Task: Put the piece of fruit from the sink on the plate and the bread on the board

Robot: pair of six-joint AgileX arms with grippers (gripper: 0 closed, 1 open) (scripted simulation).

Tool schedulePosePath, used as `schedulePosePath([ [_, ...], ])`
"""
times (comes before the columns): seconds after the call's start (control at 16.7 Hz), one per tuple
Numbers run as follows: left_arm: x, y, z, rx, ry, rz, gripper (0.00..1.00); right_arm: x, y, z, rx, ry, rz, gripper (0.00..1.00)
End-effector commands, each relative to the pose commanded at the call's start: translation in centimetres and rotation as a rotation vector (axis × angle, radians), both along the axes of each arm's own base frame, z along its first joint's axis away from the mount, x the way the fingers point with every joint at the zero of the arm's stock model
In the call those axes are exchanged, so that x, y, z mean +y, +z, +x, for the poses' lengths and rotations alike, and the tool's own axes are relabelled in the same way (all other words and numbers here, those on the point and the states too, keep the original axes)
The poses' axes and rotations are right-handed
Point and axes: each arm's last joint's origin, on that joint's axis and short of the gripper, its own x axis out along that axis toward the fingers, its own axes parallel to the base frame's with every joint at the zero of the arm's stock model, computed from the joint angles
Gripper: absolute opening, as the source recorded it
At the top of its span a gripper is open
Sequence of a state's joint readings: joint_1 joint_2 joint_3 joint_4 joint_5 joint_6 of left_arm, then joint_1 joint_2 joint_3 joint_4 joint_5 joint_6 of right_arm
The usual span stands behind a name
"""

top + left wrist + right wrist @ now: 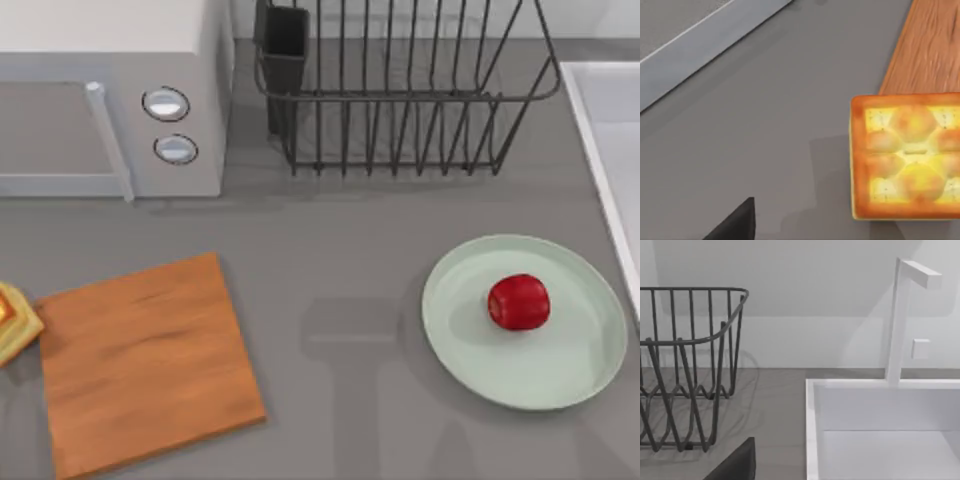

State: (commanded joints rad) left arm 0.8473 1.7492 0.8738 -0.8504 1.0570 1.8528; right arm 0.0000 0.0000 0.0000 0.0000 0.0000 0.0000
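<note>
The red fruit (518,301) rests on the mint-green plate (560,375) at the right of the counter. The sink (600,130) lies at the right edge, and its white rim (812,430) is near my right gripper (735,465), of which a dark part shows. The bread (12,320) sits on the grey counter at the far left, against the left corner of the wooden board (145,360). My left gripper (735,225) hangs above the counter beside the bread (905,155), apart from it, with the board (930,45) just beyond.
A white microwave (110,100) stands at the back left, its front (700,45) near the left arm. A dark wire dish rack (400,90) stands at the back middle, close to the sink (685,365). A white tap (900,320) rises behind the basin.
</note>
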Motion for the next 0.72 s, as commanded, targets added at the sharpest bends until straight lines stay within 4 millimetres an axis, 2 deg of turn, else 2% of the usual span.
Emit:
schedulePosePath([
  [0.18, 0.3, -4.1, 0.1, -0.050, -0.031, -0.133, 1.00, 0.0, 0.0, 0.0, 0.000, 0.000, 0.000, 1.00],
  [0.36, -0.2, -7.3, -0.1, -0.084, -0.036, -0.229, 1.00, 0.0, 0.0, 0.0, 0.000, 0.000, 0.000, 1.00],
  [0.54, -0.6, -8.7, -0.3, -0.101, -0.034, -0.272, 1.00, 0.0, 0.0, 0.0, 0.000, 0.000, 0.000, 1.00],
  [0.72, -0.6, -8.8, -0.3, -0.102, -0.033, -0.273, 1.00, 0.0, 0.0, 0.0, 0.000, 0.000, 0.000, 1.00],
])
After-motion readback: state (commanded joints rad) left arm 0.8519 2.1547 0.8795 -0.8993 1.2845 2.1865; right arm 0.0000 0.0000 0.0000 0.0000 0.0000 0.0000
